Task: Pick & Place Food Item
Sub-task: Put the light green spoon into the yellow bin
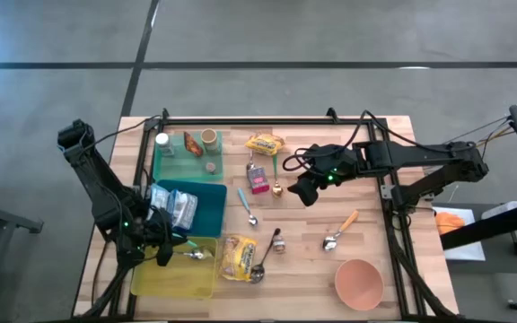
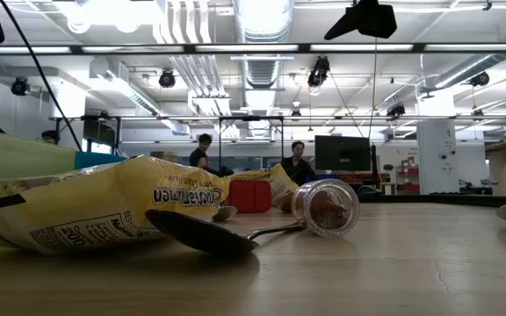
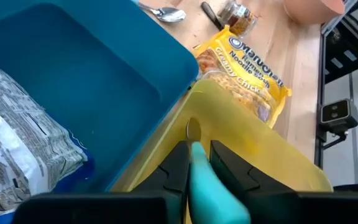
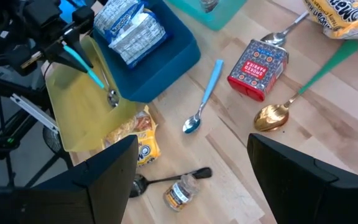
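- On the wooden table [image 1: 312,278], seen from above, lie three trays, several packets and scattered cutlery; both arms reach inward from its two sides.
- Left arm: enters from the table's left edge; the left gripper [image 1: 162,248] hangs over the junction of the blue and yellow trays, its fingers [image 3: 178,167] pinching the teal handle of a spoon [image 4: 92,75], whose metal bowl hangs over the yellow tray.
- Right arm: extends from the right side to the table's centre; the right gripper [image 1: 305,190] hovers above bare wood with its fingers [image 4: 104,180] spread wide and nothing between them.
- Blue tray [image 1: 209,211]: sits at mid-left and holds a silver-white foil packet [image 1: 176,208].
- Yellow tray [image 1: 182,283]: lies at the near-left corner, just beside the blue tray.
- Green tray [image 1: 170,164]: lies at the far left, carrying a small bottle, a brown food item and a cup.
- Yellow noodle packet [image 1: 234,255]: rests on the wood just beside the yellow tray; the low view shows it filling the left foreground.
- Pink bowl [image 1: 359,282]: stands near the right front edge, well apart from the grippers.
- Second yellow packet [image 1: 264,143]: lies near the far edge, centre.
- Red box [image 1: 258,178]: lies just beside a gold spoon with green handle [image 1: 276,175].
- Blue-handled spoon [image 1: 246,206]: lies between the blue tray and the right gripper.
- Orange-handled spoon [image 1: 340,231]: lies right of centre.
- Spice jar [image 1: 278,242]: lies on its side beside a dark spoon [image 1: 260,265].
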Robot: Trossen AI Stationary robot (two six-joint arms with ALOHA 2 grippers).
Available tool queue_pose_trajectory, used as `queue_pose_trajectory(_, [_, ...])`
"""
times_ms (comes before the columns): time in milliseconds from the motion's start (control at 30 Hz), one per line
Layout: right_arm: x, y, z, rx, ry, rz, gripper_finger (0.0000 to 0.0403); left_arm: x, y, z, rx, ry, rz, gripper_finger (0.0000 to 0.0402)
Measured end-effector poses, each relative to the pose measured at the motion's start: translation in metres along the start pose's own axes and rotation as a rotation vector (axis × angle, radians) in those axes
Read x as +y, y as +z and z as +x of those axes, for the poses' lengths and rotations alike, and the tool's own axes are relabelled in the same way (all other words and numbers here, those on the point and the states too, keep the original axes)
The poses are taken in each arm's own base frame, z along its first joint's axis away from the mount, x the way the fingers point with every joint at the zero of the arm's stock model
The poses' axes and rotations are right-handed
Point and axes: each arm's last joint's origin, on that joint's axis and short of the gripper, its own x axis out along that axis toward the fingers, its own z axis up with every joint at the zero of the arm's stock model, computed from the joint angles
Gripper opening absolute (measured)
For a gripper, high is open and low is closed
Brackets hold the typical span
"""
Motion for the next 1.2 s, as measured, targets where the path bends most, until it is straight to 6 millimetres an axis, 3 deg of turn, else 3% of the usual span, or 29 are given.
queue_pose_trajectory(400, [0.000, 0.000, 0.000, 0.002, 0.001, -0.043, 0.0299, 0.001, -0.011, 0.009, 0.121, 0.060, -0.004, 0.0051])
queue_pose_trajectory(1200, [0.000, -0.001, 0.000, 0.022, 0.018, -0.095, 0.0299, 0.009, -0.013, 0.012, 0.259, 0.117, 0.025, 0.0048])
